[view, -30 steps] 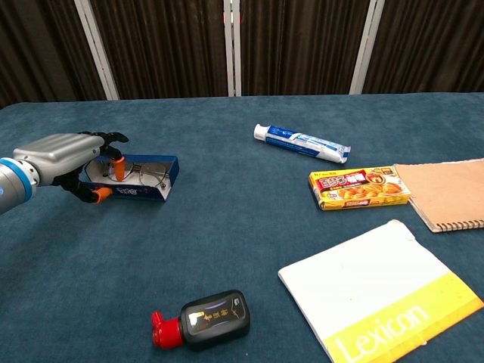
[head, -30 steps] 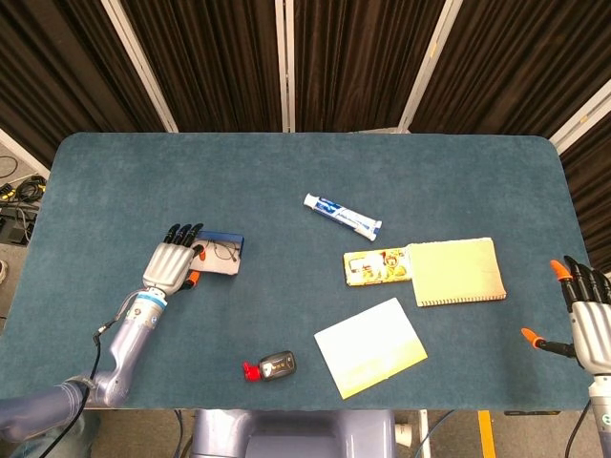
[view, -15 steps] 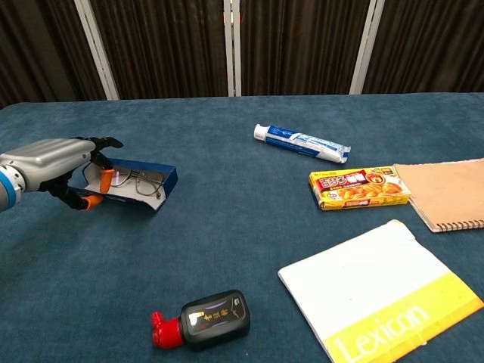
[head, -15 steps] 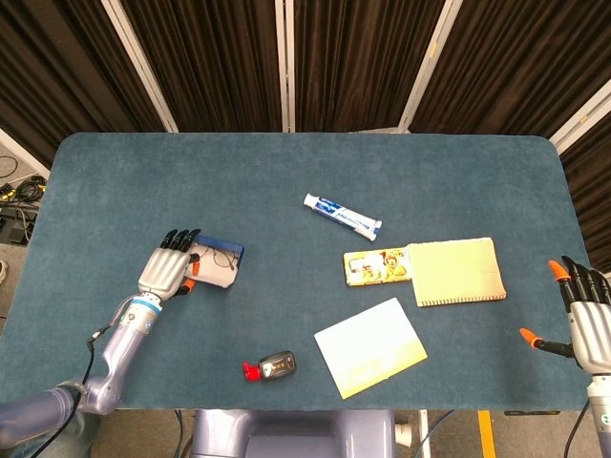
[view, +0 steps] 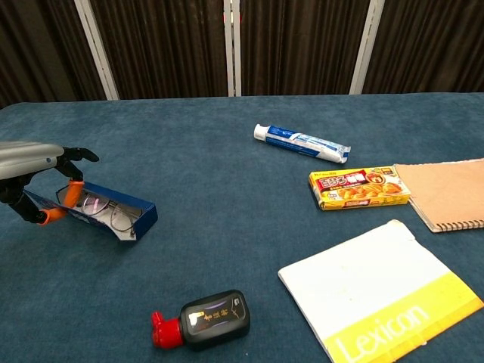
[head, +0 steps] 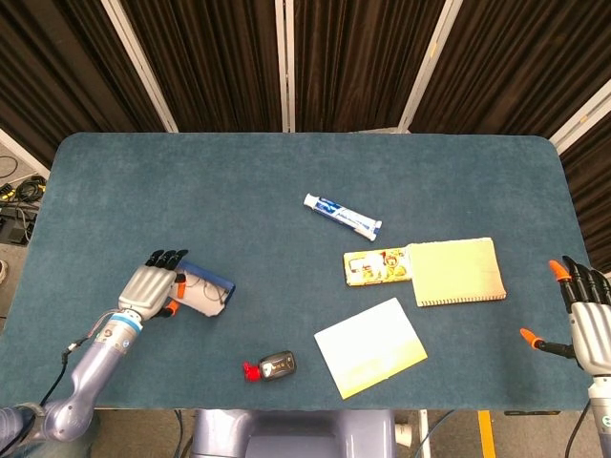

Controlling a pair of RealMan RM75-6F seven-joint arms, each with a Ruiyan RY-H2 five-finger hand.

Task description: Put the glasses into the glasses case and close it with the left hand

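The left hand holds the glasses case by its near end: the fingers lie curled over the top edge and an orange-tipped finger presses inside, so the case is gripped and not loose. From the fingers the case stretches away toward the middle of the table, its long axis running outward from the palm. It seems tilted, with the far end low near the cloth. The glasses already lie inside, along the same axis, just beyond the fingertips. The case is open, and I judge that closing it is the step which remains.

The right hand is well apart from the case, at the opposite table edge, with fingers spread and nothing in them, so the left hand is clearly the nearer one.

In the chest view the left hand is cut off by the picture edge, and only the fingers and part of the back of the hand show. Where the lid is I cannot tell; no separate flap is plainly visible. Whether the far end touches the table is also unclear.
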